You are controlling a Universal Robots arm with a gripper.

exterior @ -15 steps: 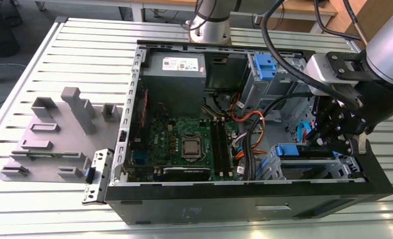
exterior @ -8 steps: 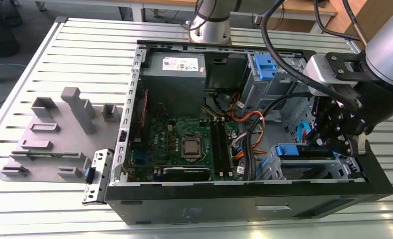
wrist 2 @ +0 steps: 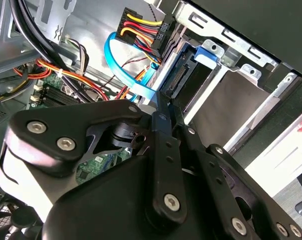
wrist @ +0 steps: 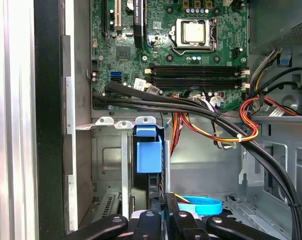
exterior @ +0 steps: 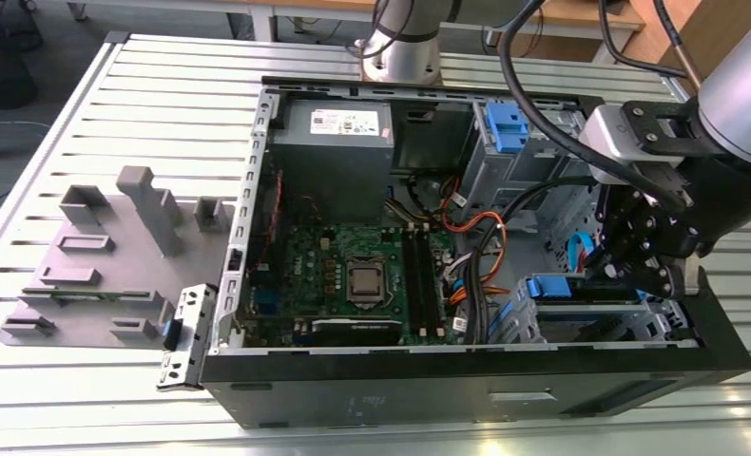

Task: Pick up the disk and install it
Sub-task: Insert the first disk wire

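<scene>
The gripper [exterior: 648,271] hangs inside the open computer case [exterior: 477,380], its black fingers [wrist: 161,220] drawn together with nothing visibly between them. Just beyond the fingertips, the disk [wrist: 148,152] in its blue carrier bracket sits slotted edge-on in the metal drive cage [wrist: 108,160]. The green motherboard [wrist: 176,50] lies farther off past a black cable bundle [wrist: 161,102]

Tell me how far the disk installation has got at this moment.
Pickup looks done: the disk, edge-on in its blue carrier, already sits in the metal drive bay at the computer case's front corner. In hand: the hand is down at the disk's rear end, fingers close together. Left: whether it is fully seated cannot be told, and the hand hasn't withdrawn.
</scene>
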